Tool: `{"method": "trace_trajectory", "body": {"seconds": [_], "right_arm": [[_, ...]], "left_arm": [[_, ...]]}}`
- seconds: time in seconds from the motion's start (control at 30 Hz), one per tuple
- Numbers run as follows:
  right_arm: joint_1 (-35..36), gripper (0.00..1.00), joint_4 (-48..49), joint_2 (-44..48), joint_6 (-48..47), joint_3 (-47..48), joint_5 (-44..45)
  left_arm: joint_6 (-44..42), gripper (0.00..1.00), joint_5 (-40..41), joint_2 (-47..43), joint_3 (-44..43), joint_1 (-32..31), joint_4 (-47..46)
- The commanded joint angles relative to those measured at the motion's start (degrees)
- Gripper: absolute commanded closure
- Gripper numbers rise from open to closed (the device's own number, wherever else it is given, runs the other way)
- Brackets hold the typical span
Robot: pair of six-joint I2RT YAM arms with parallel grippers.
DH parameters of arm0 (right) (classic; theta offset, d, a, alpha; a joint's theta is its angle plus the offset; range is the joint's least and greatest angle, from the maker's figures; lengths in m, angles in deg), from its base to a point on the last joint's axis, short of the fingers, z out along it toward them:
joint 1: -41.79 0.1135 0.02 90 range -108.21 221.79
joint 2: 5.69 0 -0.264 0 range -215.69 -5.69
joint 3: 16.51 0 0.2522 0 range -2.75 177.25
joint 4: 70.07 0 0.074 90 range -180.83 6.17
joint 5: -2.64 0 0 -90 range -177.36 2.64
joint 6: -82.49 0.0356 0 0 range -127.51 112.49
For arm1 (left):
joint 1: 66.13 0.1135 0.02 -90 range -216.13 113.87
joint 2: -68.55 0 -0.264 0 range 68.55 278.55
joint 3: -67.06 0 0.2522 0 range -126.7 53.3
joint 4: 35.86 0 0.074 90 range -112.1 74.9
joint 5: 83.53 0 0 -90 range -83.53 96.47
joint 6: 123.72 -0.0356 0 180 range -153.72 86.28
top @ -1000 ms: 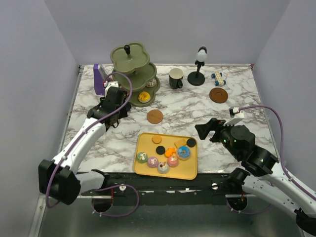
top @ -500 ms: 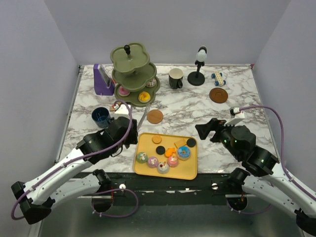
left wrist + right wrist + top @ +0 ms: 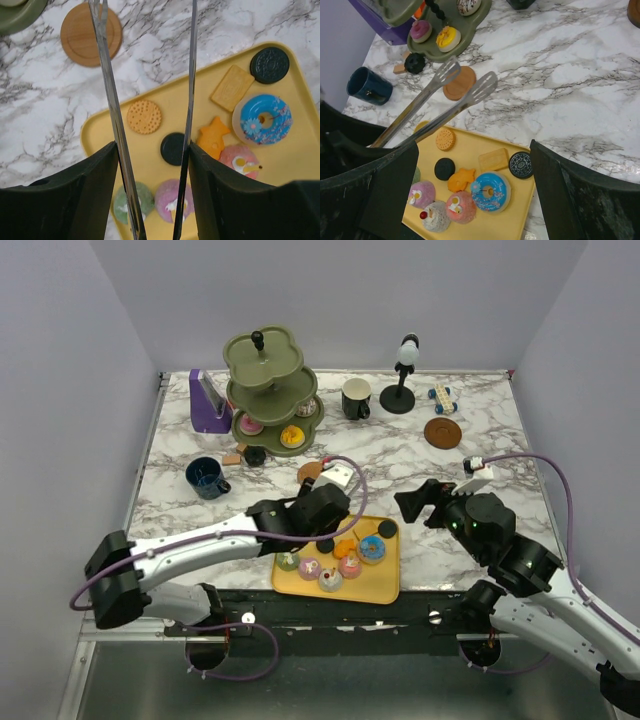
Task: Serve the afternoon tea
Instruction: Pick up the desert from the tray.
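Observation:
My left gripper [image 3: 322, 510] is shut on metal tongs [image 3: 107, 100], whose open blades [image 3: 447, 71] reach over the yellow tray's [image 3: 385, 592] far left corner, above a round biscuit [image 3: 144, 116] and a black biscuit [image 3: 174, 148]. The tray also holds a blue doughnut [image 3: 262, 119], cupcakes [image 3: 167, 197] and more biscuits. My right gripper [image 3: 412, 502] is open and empty, right of the tray. The olive three-tier stand [image 3: 268, 390] holds treats on its bottom tier. The dark-blue mug [image 3: 205, 477], black mug [image 3: 355, 398] and two coasters [image 3: 443, 432] [image 3: 91, 34] stand on the table.
A purple wedge holder [image 3: 207, 405] stands left of the stand. A black stand with a white ball top [image 3: 403, 375] and a small toy [image 3: 440, 395] are at the back right. A black treat [image 3: 414, 63] and a brown biscuit [image 3: 400, 68] lie by the stand's base.
My left arm has swung from beside the stand at the back left, down and right, to over the tray. The dark-blue mug is uncovered. The right arm has not moved.

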Motion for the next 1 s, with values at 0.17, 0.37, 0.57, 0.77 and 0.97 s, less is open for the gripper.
{"method": "trace_trajectory", "body": {"seconds": [0.17, 0.37, 0.57, 0.77, 0.97], "right_arm": [[0.2, 0.0, -2.4, 2.3, -0.7, 2.1, 1.0], [0.3, 0.0, -4.9, 4.2, -1.0, 3.8, 2.5], [0.2, 0.0, -4.5, 3.3, -1.0, 3.4, 2.4], [0.2, 0.0, -4.1, 3.7, -0.9, 3.0, 2.4], [0.2, 0.0, -3.7, 4.0, -0.9, 2.8, 2.5]], "left_arm": [[-9.6, 0.36, -2.7, 22.8, -15.8, 4.8, -14.5], [-11.3, 0.36, -8.1, 35.5, -25.3, 8.0, -15.4], [-8.6, 0.36, -13.5, 40.7, -28.8, 11.1, -15.4], [-7.1, 0.36, -12.1, 33.3, -22.7, 11.3, -16.6], [-7.3, 0.38, -9.5, 14.6, -11.0, 10.4, -13.9]]}}
